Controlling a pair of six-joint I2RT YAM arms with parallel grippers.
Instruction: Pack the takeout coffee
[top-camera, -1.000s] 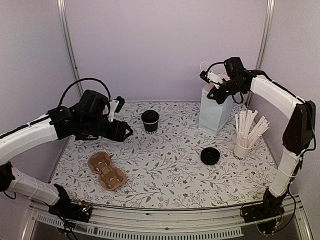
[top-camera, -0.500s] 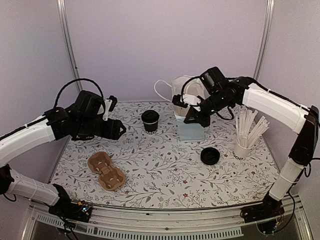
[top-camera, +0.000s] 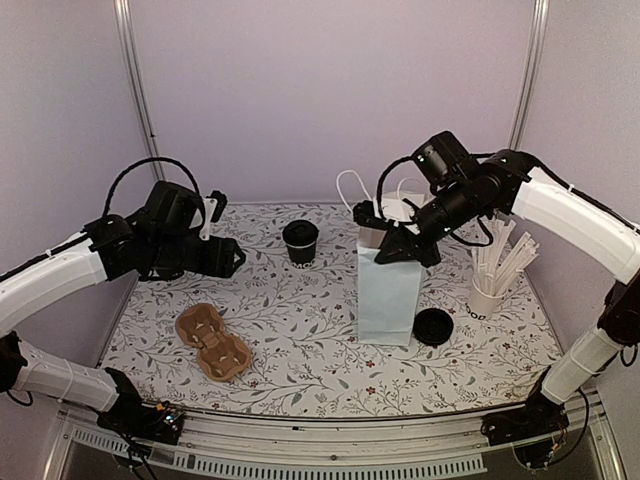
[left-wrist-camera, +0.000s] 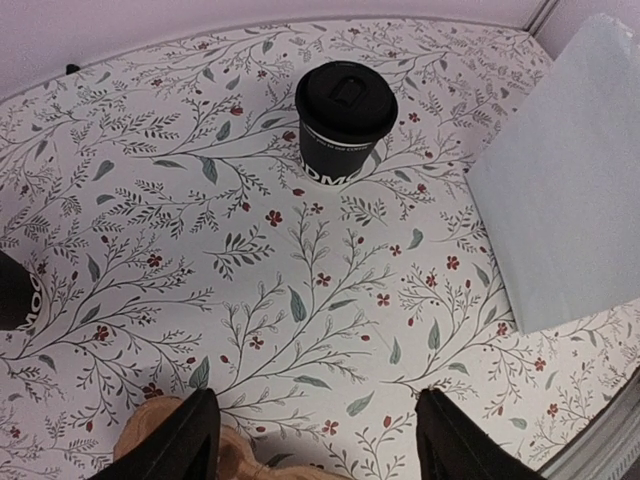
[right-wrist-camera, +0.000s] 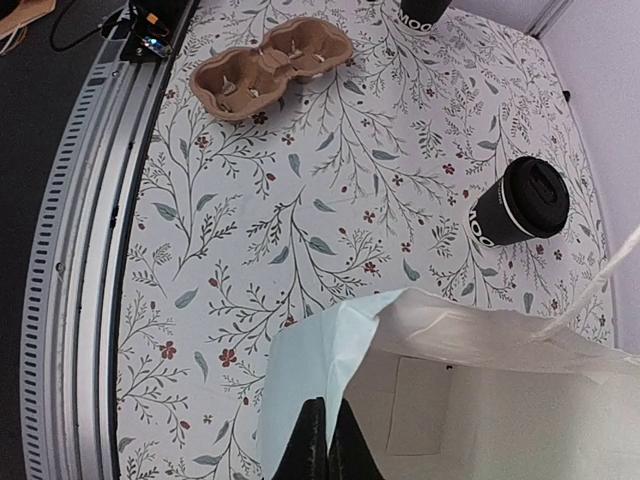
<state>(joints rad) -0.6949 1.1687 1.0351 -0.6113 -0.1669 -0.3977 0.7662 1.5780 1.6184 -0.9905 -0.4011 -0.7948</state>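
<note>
The takeout coffee (top-camera: 300, 241) (left-wrist-camera: 345, 118) (right-wrist-camera: 520, 203), a small black cup with its lid on, stands at the back middle of the table. The pale-blue paper bag (top-camera: 388, 295) (left-wrist-camera: 565, 210) (right-wrist-camera: 310, 380) stands upright right of centre, its mouth open. My right gripper (top-camera: 400, 248) (right-wrist-camera: 325, 440) is shut on the bag's top rim. My left gripper (top-camera: 234, 257) (left-wrist-camera: 315, 440) hovers open left of the cup, with nothing between its fingers.
A brown cup carrier (top-camera: 212, 341) (right-wrist-camera: 270, 68) lies front left. A loose black lid (top-camera: 436, 326) peeks out beside the bag's base. A white cup of wooden stirrers (top-camera: 487, 298) stands far right. A second black cup (left-wrist-camera: 10, 290) (right-wrist-camera: 422, 10) shows at the wrist views' edges.
My right gripper has carried the bag from the back right to right of centre and stood it upright. The left arm has drawn back slightly to the left.
</note>
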